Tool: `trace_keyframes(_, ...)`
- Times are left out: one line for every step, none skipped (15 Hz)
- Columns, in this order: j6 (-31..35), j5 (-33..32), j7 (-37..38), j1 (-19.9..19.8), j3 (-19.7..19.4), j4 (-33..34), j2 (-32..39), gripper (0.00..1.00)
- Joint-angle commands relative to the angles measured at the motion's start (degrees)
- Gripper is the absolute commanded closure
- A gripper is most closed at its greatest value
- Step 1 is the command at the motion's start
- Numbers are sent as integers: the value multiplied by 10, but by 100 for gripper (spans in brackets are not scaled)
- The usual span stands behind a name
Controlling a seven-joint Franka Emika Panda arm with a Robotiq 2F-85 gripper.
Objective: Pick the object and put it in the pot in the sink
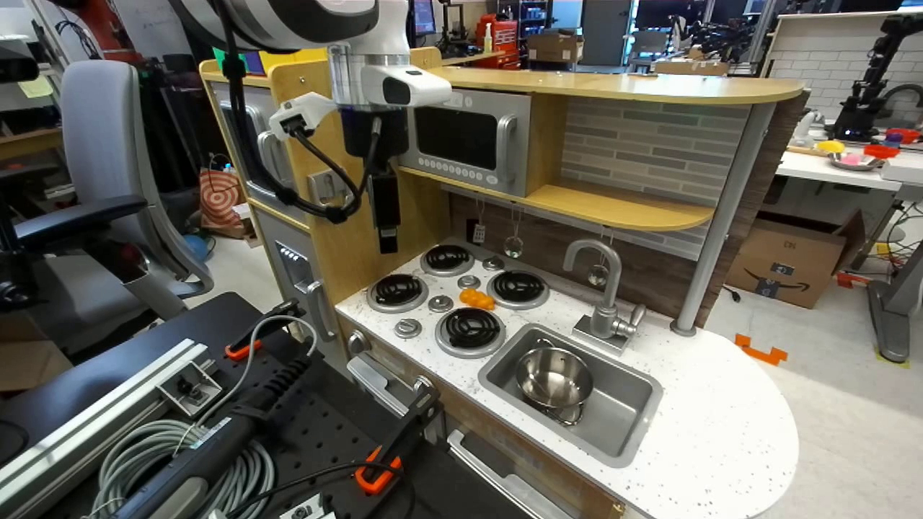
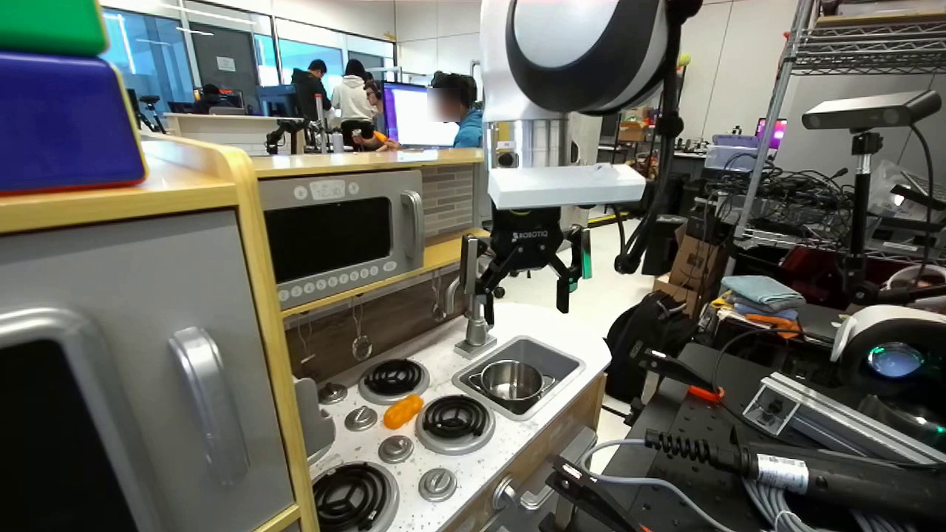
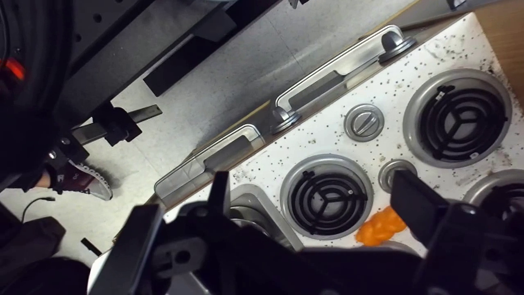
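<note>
The object, a small lumpy orange item (image 1: 477, 298) (image 2: 403, 411), lies on the white stove top between the burners. In the wrist view the orange item (image 3: 378, 227) is partly covered by a gripper finger. The shiny silver pot (image 1: 554, 378) (image 2: 511, 380) stands in the steel sink (image 1: 634, 432) (image 2: 565, 369). The wrist view shows only part of the pot (image 3: 246, 223) and the sink rim (image 3: 262, 200) behind a finger. My gripper (image 1: 388, 241) (image 2: 525, 303) (image 3: 312, 176) is open and empty, pointing down, well above the countertop.
A curved faucet (image 1: 609, 288) (image 2: 477, 318) stands behind the sink. A microwave (image 1: 465, 140) (image 2: 340, 229) and a wooden shelf (image 1: 620, 205) overhang the back. A tall wooden side panel (image 1: 353, 245) borders the stove. Black burners (image 1: 472, 328) and silver knobs surround the object.
</note>
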Motion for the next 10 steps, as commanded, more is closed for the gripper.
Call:
trace_keyframes(-2,3,0,9,-9,3,3,0)
trace_keyframes(-2,3,1,9,-9,4,4,0)
trace_keyframes(56,-45,79,23,-24,-9,2,0)
trace_keyframes(84,-63,112,27,-31,-11,7,0)
trace_keyframes(99,-89,151,30,-45,-2,18,0)
trace_keyframes(106,-124,200,35,-60,5,31,0)
trace_keyframes(107,-153,243,38,-76,15,45,0)
trace_keyframes(103,-178,286,42,-89,23,55,0)
trace_keyframes(93,-191,320,43,-102,36,72,0)
trace_keyframes(87,-205,351,44,-116,52,92,0)
